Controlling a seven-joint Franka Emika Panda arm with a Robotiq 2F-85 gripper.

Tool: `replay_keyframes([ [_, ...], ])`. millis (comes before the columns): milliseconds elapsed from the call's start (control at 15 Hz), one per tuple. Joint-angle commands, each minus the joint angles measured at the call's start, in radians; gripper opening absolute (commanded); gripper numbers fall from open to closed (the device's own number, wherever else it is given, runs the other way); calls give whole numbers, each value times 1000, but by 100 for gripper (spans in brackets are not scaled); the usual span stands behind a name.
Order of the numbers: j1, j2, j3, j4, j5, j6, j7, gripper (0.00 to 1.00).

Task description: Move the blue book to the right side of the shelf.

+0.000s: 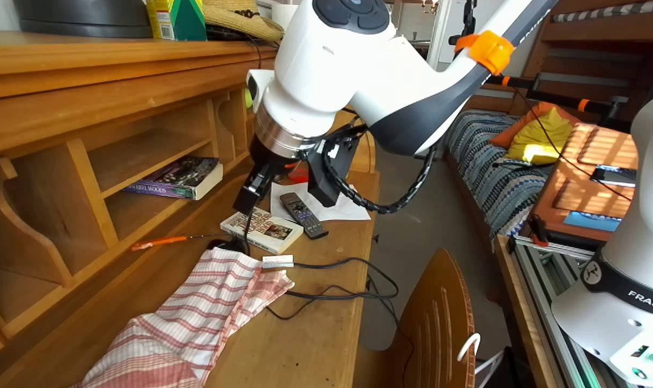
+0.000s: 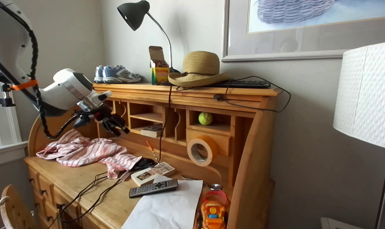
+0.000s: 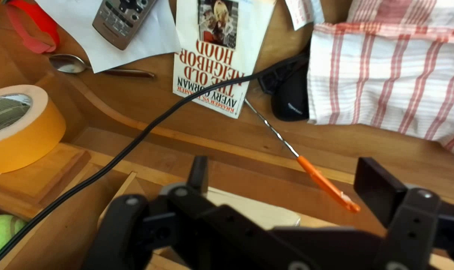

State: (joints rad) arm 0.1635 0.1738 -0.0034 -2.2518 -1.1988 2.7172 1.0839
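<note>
Shelf: blue book (wrist view: only pages).

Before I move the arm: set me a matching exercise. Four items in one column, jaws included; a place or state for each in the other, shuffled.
1. blue book
2. tennis ball
3. remote
4. jaws

A. partly over white paper
B. open, holding nothing
C. just above a small drawer
D. under a horizontal board in the shelf

Pairs: 1-D; 2-C; 3-A; 4-B
</note>
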Motion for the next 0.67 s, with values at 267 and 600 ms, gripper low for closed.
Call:
replay_keyframes([
  [267, -36, 152, -16, 110, 92, -11, -45, 100],
  [600, -67, 163, -20, 83, 202, -15, -143, 100],
])
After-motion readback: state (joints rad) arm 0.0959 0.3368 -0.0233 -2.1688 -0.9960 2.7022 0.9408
